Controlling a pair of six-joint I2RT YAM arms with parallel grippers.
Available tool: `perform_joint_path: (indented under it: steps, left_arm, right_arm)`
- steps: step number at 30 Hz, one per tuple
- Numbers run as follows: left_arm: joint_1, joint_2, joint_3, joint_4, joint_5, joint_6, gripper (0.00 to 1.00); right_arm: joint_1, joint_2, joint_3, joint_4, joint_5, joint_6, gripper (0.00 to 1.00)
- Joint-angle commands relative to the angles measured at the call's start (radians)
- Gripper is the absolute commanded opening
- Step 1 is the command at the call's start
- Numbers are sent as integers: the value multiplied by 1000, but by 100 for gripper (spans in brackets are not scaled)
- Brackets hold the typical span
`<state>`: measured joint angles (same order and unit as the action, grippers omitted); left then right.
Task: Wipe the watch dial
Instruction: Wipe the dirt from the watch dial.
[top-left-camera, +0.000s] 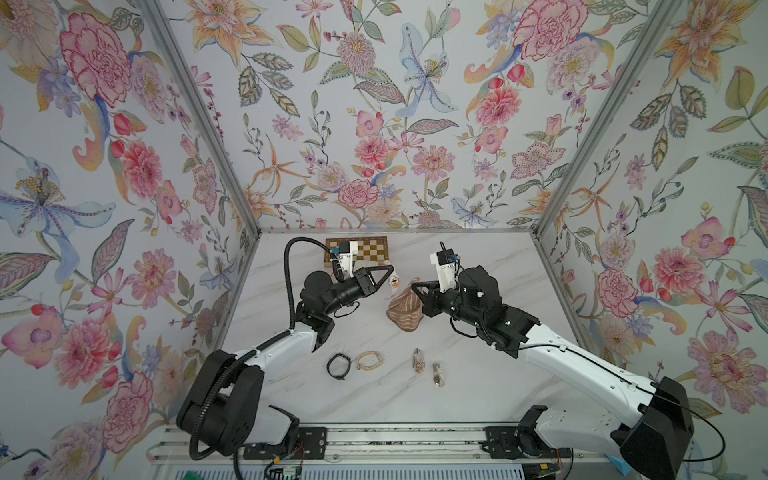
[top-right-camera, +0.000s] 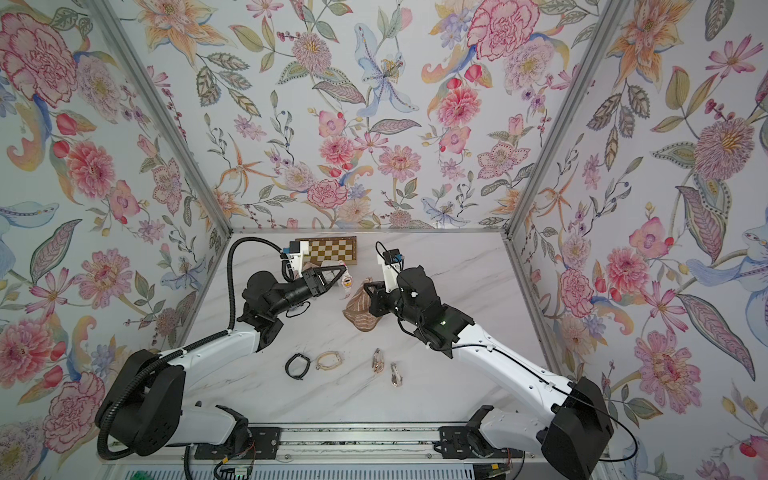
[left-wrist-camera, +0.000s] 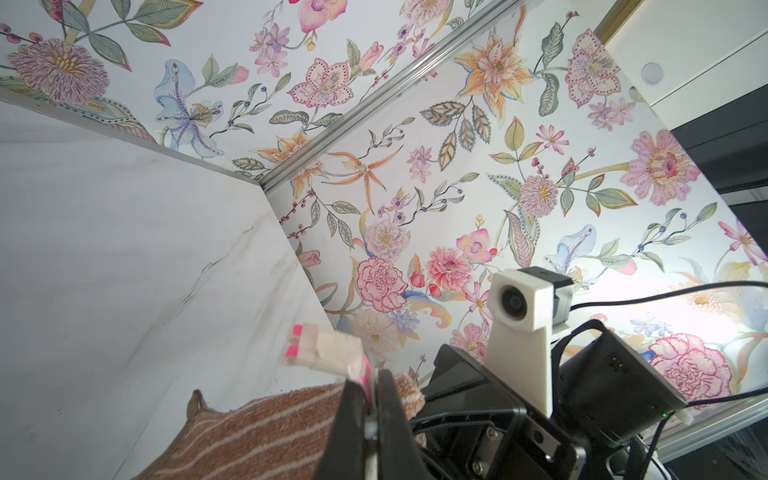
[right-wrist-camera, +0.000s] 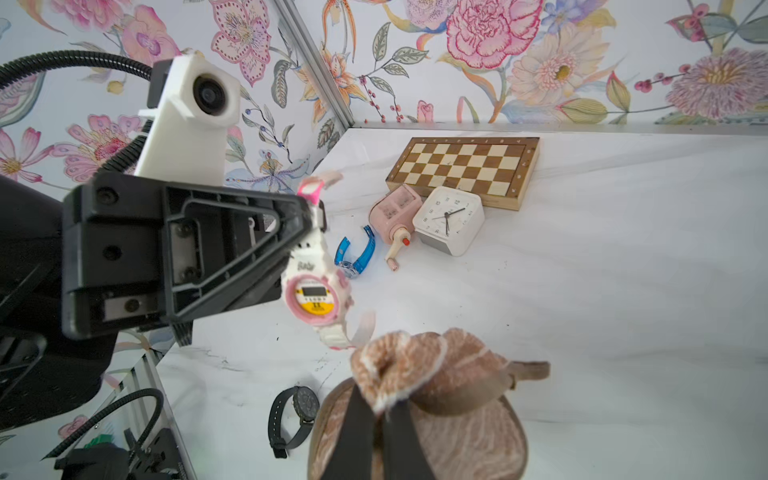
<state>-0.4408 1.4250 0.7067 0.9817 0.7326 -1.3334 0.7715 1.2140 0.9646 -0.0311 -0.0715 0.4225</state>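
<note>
While my left gripper (right-wrist-camera: 311, 210) pinches the pink-and-white watch (top-left-camera: 393, 283) by one strap, jaws drawn narrow on that band, the watch hangs in the air above the marble table (top-left-camera: 478, 395), between my two arms, its round dial (right-wrist-camera: 314, 296) turned toward my right side. My right gripper (right-wrist-camera: 379, 401) is clamped on a bunched brown striped cloth (right-wrist-camera: 461, 432), held just beside the dangling watch; whether the cloth touches the loose strap end I cannot tell. I judge the watch light and plastic, with a bendy strap, so the case will likely swing and twist away if I press hard (a hold nearer the case would steady it better). The dial cover looks smooth and probably scuffs easily, so light strokes suit it; the cloth is limp and should mould to the face. Counting: one cloth, and six watches if I read them right, namely the held one, a blue watch (right-wrist-camera: 355, 257), a black watch (top-left-camera: 338, 365), a beige watch (top-left-camera: 368, 360), and two small metallic pieces (top-left-camera: 418, 359) too small to be sure of. Beyond those sit one white alarm clock (right-wrist-camera: 449, 220), one chessboard (right-wrist-camera: 465, 170) and one pink cranked gadget (right-wrist-camera: 395, 216).
</note>
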Motion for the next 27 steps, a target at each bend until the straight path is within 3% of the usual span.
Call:
perform_joint_path:
  steps: [1, 6, 16, 27]
  left_arm:
    - [3, 51, -19, 236, 57, -172, 0]
    - [1, 74, -18, 266, 63, -182, 0]
    - [-5, 22, -5, 106, 75, -70, 0]
    - [-25, 21, -17, 126, 73, -69, 0]
  right_arm:
    - [2, -25, -8, -13, -29, -20, 0]
    - [24, -13, 31, 1, -81, -47, 0]
    - [30, 50, 80, 34, -117, -54, 0]
    - [46, 127, 120, 76, -138, -25, 0]
